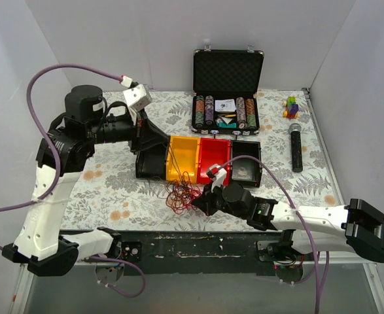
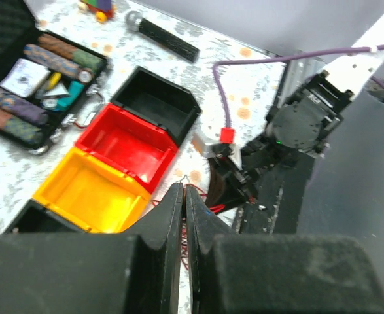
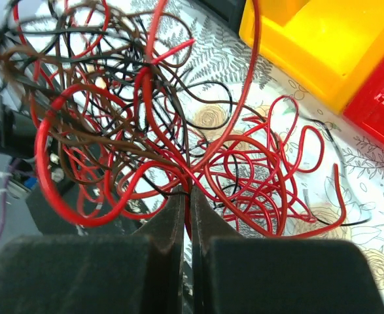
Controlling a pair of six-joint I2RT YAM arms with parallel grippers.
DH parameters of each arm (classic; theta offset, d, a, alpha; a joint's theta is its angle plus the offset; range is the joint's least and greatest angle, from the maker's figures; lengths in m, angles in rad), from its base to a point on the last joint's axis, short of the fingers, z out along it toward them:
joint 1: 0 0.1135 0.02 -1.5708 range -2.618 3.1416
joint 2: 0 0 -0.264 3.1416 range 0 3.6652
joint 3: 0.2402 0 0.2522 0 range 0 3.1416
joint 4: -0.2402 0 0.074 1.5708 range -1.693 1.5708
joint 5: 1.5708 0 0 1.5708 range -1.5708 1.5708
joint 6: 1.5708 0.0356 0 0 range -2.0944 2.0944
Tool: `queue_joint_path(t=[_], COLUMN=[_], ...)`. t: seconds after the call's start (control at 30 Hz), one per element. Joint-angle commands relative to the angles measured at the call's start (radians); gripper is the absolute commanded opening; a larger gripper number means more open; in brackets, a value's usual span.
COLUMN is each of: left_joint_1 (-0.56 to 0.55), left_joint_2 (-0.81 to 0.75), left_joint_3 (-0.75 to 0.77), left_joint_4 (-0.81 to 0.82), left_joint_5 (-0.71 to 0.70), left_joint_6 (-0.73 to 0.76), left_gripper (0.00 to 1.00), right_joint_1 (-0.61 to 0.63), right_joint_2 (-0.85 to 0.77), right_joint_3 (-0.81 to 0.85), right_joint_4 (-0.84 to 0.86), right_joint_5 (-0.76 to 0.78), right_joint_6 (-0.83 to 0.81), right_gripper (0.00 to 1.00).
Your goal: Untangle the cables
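The cables (image 1: 178,192) are a loose nest of thin red, brown and black strands on the floral table, in front of the yellow bin. My left gripper (image 1: 166,146) is raised above the bins and shut on a thin strand that runs down to the nest; in the left wrist view (image 2: 184,191) the wire pokes out between the closed tips. My right gripper (image 1: 199,201) is at the nest's right side. In the right wrist view (image 3: 186,191) it is shut on red strands, with the cables (image 3: 146,118) lifted and spread in front of it.
A row of bins stands behind the nest: black (image 1: 150,167), yellow (image 1: 182,157), red (image 1: 215,153), black (image 1: 245,161). An open poker chip case (image 1: 226,91) is at the back. A microphone (image 1: 296,148) and a small toy (image 1: 290,106) lie to the right.
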Motion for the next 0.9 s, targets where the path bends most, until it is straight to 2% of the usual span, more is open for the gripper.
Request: queue_joint_path(t=[0.0, 0.27, 0.4, 0.43, 0.53, 0.7, 0.77, 0.87], left_joint_1=[0.002, 0.002, 0.002, 0.002, 0.002, 0.002, 0.002, 0.002], left_joint_2=[-0.047, -0.093, -0.087, -0.092, -0.133, -0.228, -0.237, -0.237], left_joint_3=[0.164, 0.195, 0.222, 0.219, 0.143, -0.086, -0.114, -0.108], left_joint_4=[0.232, 0.543, 0.564, 0.539, 0.473, 0.443, 0.407, 0.402], left_joint_5=[-0.163, -0.324, -0.304, -0.278, -0.188, -0.103, -0.094, -0.114], left_joint_6=[-0.008, 0.003, 0.004, 0.001, -0.034, -0.071, -0.048, -0.028], left_gripper=[0.00, 0.00, 0.00, 0.00, 0.00, 0.00, 0.00, 0.00], right_joint_1=[0.006, 0.006, 0.006, 0.006, 0.006, 0.006, 0.006, 0.006], right_joint_2=[-0.002, -0.020, -0.017, -0.026, -0.068, -0.138, -0.145, -0.137], right_joint_3=[-0.085, -0.113, -0.110, -0.108, -0.078, 0.027, 0.069, 0.119], right_joint_4=[-0.169, -0.259, -0.312, -0.321, -0.342, -0.404, -0.427, -0.456], right_joint_5=[0.028, 0.048, 0.044, 0.047, 0.061, 0.067, 0.068, 0.073], right_joint_6=[0.074, 0.116, 0.133, 0.133, 0.110, 0.035, 0.012, -0.004], right_gripper=[0.01, 0.01, 0.01, 0.06, 0.35, 0.60, 0.65, 0.66])
